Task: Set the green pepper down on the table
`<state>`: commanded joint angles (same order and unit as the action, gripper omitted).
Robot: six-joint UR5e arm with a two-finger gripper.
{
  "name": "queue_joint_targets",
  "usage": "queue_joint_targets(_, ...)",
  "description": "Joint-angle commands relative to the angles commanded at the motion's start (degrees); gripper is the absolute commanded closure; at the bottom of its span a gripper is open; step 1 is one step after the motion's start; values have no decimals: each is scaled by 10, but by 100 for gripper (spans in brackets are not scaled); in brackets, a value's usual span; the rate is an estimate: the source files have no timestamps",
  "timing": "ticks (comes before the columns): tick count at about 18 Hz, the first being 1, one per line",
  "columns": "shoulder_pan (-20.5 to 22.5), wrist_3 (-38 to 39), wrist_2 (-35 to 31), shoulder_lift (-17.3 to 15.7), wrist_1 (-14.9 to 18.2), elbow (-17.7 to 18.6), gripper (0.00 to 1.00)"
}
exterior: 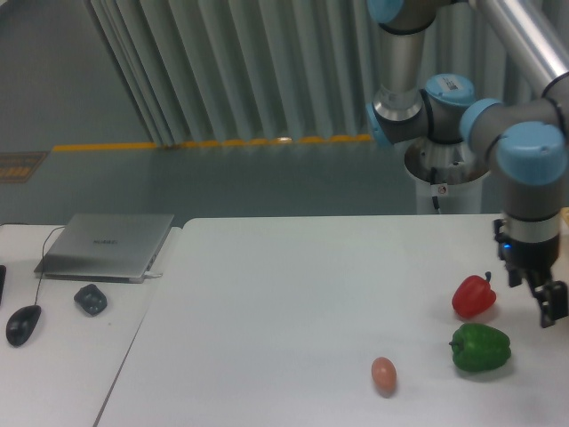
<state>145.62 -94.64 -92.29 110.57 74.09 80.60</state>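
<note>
The green pepper [480,347] rests on the white table [293,302] near its front right, glossy and lobed, with nothing holding it. My gripper [544,302] hangs at the far right, up and to the right of the pepper and apart from it. Its two dark fingers show near the frame edge, spread wide open. Nothing visible sits between its jaws.
A red bell pepper [473,296] lies just behind the green one, left of my gripper. A brown egg [383,374] sits to the left near the front edge. On the smaller desk at left are a closed laptop [107,246], a mouse [23,324] and a small dark object [91,299].
</note>
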Motion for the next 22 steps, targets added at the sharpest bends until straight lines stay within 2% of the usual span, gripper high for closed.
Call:
queue_joint_targets(7, 48, -73, 10, 10, 0, -1, 0)
queue_joint_targets(22, 51, -91, 26, 17, 0, 4, 0)
